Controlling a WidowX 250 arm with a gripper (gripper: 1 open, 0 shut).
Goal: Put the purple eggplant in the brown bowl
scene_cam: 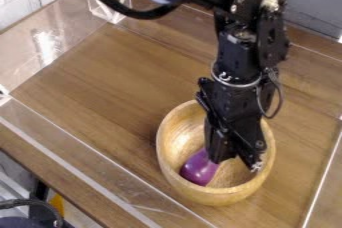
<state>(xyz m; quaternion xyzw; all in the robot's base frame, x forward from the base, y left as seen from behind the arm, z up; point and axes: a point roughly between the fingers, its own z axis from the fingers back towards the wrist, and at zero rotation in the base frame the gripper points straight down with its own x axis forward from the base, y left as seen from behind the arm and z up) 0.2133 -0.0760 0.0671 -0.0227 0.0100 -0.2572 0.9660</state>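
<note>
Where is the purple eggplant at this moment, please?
In the camera view, the purple eggplant lies inside the brown bowl at the lower right of the wooden table, directly under the gripper.

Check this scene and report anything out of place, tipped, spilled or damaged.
Nothing stands out. The purple eggplant lies inside the brown bowl, which sits upright on the wooden table. The gripper is down inside the bowl, shut, right beside the eggplant.
</note>
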